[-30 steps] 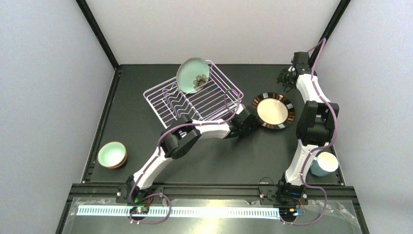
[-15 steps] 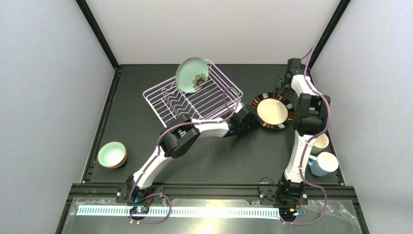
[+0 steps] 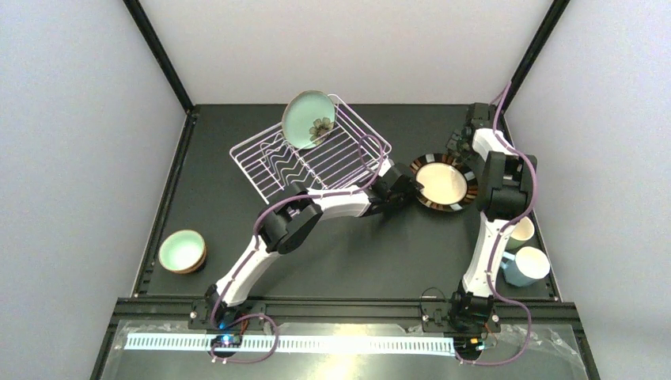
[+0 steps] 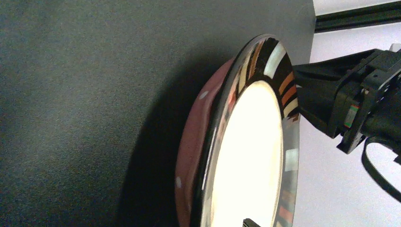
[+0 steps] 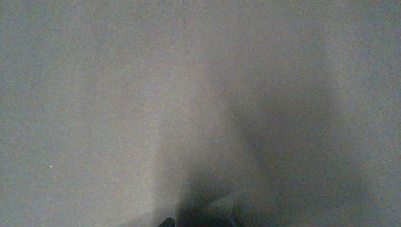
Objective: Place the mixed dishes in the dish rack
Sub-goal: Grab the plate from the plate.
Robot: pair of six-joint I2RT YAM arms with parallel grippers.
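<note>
Two stacked plates, left pincer [image 3: 407, 188] at the rim

Striped plate [image 3: 443, 182] sits on a pink plate [image 4: 194, 137], flat on the tabletop [image 3: 356, 253] just right of the rack [image 3: 352, 162], where a flowered plate [image 3: 308, 119] already leans at the far corner. Left pincer is spread wide and low at the stack's left edge, holding nothing, probably so a finger can slip under the rim. Right pincer [image 3: 461, 144] sits at the far edge, maybe bracing the stack so it won't slide. Can't tell if it's spread or clenched.
</note>
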